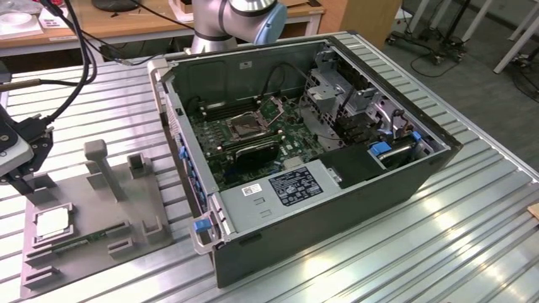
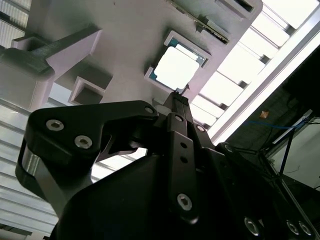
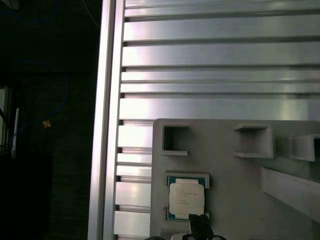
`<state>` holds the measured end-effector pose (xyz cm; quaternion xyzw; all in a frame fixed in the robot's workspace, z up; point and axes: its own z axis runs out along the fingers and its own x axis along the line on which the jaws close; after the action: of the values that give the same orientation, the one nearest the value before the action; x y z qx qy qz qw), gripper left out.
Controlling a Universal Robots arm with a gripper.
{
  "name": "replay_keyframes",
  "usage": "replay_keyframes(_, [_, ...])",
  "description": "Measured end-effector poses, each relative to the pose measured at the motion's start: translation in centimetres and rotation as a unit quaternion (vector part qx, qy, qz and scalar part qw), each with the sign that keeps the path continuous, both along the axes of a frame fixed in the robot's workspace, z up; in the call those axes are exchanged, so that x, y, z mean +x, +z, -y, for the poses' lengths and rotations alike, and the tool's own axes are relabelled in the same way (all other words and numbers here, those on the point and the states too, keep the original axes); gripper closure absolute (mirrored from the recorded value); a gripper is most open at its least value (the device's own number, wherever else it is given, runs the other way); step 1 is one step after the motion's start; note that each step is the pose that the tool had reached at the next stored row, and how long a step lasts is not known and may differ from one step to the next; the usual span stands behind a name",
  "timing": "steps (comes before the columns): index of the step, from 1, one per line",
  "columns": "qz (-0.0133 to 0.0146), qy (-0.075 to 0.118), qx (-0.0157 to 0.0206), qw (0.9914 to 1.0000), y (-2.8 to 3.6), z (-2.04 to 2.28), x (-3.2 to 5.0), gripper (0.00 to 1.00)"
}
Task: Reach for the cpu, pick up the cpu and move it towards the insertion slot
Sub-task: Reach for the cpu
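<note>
Grey plastic tray (image 1: 93, 211) sits on the slatted aluminium worktop (image 1: 455, 240) at the exterior view's left, just beside the open computer case (image 1: 396, 183). The cpu (image 1: 52, 222) lies flat in a square recess toward the tray's left edge, silver face up, with a thin green memory stick (image 1: 82, 240) near it.

The exterior view takes in the insertion slot (image 1: 247, 124), a silver-framed socket on the green board inside the case, well apart from the cpu. It also shows the tool (image 1: 19, 183) hanging over the tray's far left part.

In the second wrist view the cpu (image 2: 177, 67) glares white just past the tip of the tool (image 2: 180, 97). In the first wrist view the tool (image 3: 200, 224) overlaps the edge of the cpu (image 3: 186, 197); whether they touch I cannot tell. How far open the tool stands I cannot tell either. The cpu rests in its recess, not lifted.
</note>
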<state>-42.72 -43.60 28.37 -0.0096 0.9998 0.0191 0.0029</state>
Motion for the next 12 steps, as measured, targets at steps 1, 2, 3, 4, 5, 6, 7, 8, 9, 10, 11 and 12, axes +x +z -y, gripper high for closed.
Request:
replay_keyframes(1, [-0.0001, 0.000, -0.0001, 1.00000, -0.01, 0.00, 0.00, 0.90])
replay_keyframes(2, [-0.0001, 0.000, -0.0001, 1.00000, -0.01, 0.00, 0.00, 0.90])
replay_keyframes(3, [-0.0001, 0.000, -0.0001, 1.00000, -0.01, 0.00, 0.00, 0.90])
replay_keyframes(4, [0.0000, 0.000, 0.0000, 1.00000, -0.04, 0.00, 0.00, 0.90])
replay_keyframes(5, [0.0000, 0.000, 0.0000, 1.00000, -0.06, 0.00, 0.00, 0.90])
replay_keyframes(6, [0.0000, 0.000, 0.0000, 1.00000, -0.05, 0.00, 0.00, 0.90])
replay_keyframes(7, [0.0000, 0.000, 0.0000, 1.00000, -0.05, 0.00, 0.00, 0.90])
replay_keyframes(8, [0.0000, 0.000, 0.0000, 1.00000, -0.07, 0.00, 0.00, 0.90])
replay_keyframes(9, [0.0001, 0.000, 0.0001, 1.00000, -0.10, 0.00, 0.00, 0.90])
replay_keyframes(10, [0.0001, 0.000, 0.0001, 1.00000, -0.14, 0.00, 0.00, 0.90])
replay_keyframes(11, [0.0001, 0.000, 0.0001, 1.00000, -0.18, 0.00, 0.00, 0.90])
replay_keyframes(12, [0.0000, 0.000, 0.0000, 1.00000, -0.19, 0.00, 0.00, 0.90])
